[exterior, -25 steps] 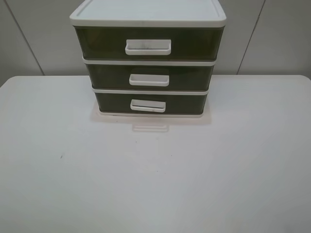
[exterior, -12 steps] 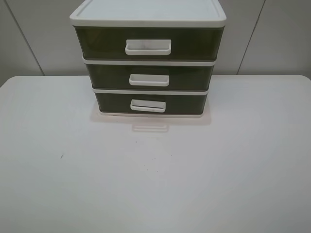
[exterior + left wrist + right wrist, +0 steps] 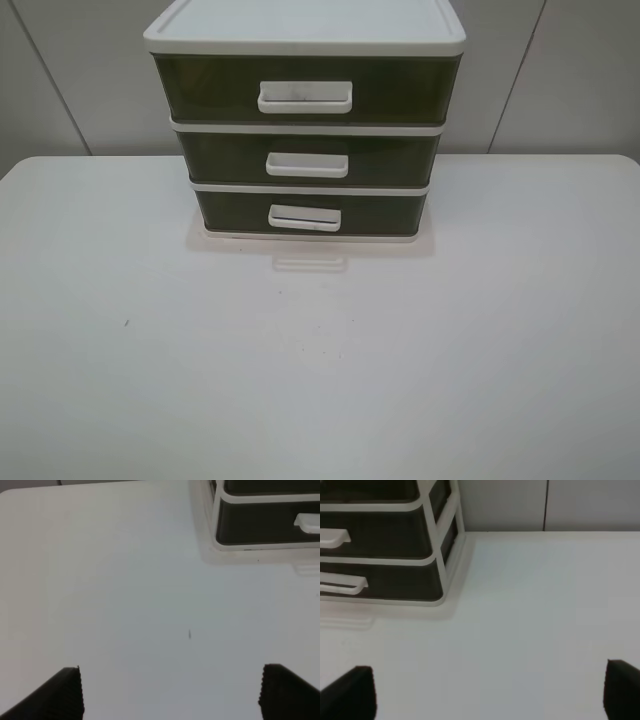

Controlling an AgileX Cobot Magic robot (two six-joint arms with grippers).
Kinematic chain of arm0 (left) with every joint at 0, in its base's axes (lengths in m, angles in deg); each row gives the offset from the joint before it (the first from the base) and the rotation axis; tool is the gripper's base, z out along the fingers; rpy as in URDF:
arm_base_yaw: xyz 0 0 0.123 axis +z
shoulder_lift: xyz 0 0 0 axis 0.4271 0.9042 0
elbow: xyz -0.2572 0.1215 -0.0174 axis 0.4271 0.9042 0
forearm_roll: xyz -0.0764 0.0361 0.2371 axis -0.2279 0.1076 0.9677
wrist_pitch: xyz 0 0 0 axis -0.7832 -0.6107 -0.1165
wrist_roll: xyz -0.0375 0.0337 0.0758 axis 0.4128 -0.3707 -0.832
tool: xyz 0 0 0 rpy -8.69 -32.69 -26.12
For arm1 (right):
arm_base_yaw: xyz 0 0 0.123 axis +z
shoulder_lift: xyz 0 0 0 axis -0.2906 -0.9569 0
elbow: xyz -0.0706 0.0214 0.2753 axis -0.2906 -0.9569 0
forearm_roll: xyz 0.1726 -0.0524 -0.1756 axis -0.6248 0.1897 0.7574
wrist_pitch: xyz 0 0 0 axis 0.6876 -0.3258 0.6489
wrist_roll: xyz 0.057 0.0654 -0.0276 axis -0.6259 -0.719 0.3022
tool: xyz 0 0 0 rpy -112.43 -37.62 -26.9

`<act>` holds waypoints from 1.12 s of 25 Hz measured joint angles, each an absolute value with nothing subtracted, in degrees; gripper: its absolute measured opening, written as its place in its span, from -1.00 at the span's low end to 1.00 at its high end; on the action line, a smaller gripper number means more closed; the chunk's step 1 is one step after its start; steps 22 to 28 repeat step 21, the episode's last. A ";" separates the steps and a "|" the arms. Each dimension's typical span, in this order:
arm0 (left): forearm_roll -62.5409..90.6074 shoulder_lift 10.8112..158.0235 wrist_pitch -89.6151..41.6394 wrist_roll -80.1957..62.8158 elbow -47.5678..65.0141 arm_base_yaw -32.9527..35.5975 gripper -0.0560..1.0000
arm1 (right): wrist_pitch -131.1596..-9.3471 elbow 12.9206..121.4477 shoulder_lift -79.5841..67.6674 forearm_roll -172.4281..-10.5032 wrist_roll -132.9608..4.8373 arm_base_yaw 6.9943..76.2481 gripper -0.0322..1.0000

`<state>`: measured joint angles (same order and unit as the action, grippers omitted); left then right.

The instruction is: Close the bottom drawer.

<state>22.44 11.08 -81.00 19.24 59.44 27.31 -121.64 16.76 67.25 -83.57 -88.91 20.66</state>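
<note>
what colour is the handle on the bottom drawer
White, on the dark olive-brown front of the bottom drawer; the handle shows best in the exterior high view.

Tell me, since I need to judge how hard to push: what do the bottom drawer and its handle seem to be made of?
The bottom drawer looks like translucent smoky olive-brown plastic with a smooth, slightly glossy front. Its handle seems to be opaque white moulded plastic, matching the white frame. Probably light, though the pictures cannot confirm that.
</note>
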 joint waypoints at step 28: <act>22.44 11.08 -81.00 19.24 59.44 27.31 0.47 | -121.64 16.76 67.25 -83.19 -89.50 20.66 0.59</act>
